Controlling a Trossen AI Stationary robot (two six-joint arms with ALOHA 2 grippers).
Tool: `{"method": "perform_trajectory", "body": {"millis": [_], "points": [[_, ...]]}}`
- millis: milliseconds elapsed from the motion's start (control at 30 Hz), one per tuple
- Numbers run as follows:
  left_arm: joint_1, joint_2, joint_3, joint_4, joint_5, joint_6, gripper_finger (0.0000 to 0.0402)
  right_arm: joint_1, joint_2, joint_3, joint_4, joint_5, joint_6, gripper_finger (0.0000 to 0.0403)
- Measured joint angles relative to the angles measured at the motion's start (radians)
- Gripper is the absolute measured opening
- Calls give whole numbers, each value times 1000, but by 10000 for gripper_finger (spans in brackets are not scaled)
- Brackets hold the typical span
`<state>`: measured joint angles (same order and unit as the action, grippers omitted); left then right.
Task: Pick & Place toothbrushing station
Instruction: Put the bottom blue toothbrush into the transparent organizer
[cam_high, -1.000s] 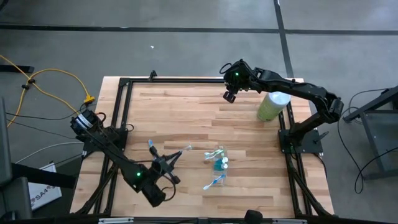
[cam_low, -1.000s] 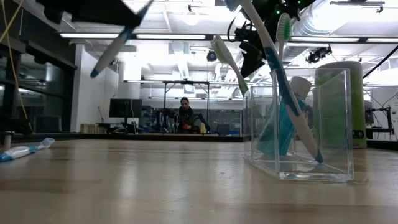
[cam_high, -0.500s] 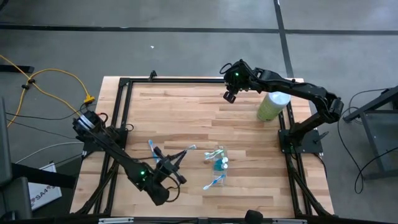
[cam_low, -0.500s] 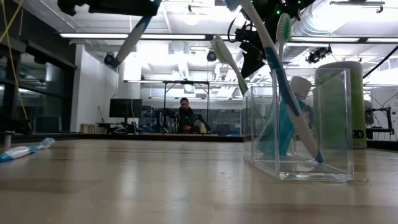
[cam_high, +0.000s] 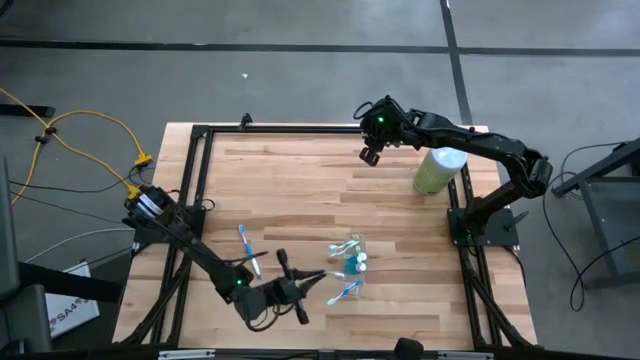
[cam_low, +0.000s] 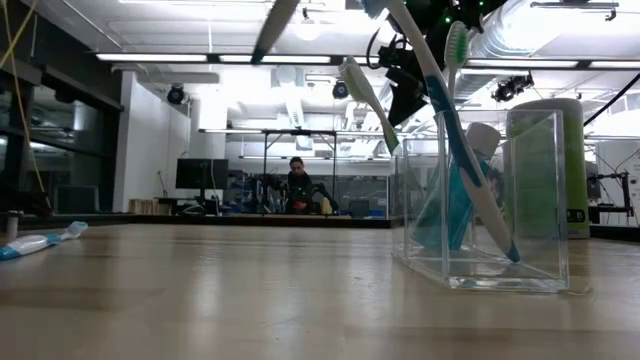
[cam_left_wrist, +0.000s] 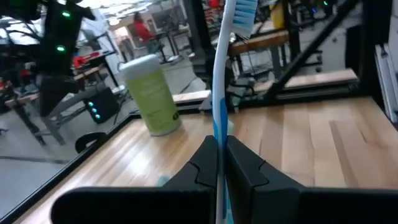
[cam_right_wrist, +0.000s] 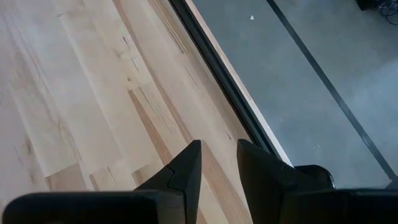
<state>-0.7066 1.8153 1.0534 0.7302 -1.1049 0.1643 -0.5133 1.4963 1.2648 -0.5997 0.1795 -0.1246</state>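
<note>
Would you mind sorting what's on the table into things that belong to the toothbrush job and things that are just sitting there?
Part of the job:
- clear rectangular plastic tray holding toothbrushes
- thin blue-and-white toothbrush clamped in the left gripper
- blue toothbrush lying flat on the wood
- blue toothbrush leaning in the tray

Just there:
- tall pale-green cylinder with white top
- right gripper, empty, at the far edge

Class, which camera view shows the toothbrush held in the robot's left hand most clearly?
The left wrist view: the toothbrush stands upright, pinched in the shut left hand, bristles visible at its top. The high view shows it tiny beside the clear tray; the low view catches only one end. The right wrist view misses it.
</note>
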Motion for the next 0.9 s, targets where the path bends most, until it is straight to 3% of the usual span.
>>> {"method": "perform_trajectory", "body": {"millis": [233, 567, 900], "points": [[31, 50, 0, 86, 99, 63, 3, 0, 0, 0, -23, 0, 0, 94], [43, 122, 0, 407, 289, 354, 3, 0, 0, 0, -24, 0, 0, 94], [122, 195, -7, 554, 477, 382, 3, 1, 0, 0, -56, -8, 12, 94]]}}
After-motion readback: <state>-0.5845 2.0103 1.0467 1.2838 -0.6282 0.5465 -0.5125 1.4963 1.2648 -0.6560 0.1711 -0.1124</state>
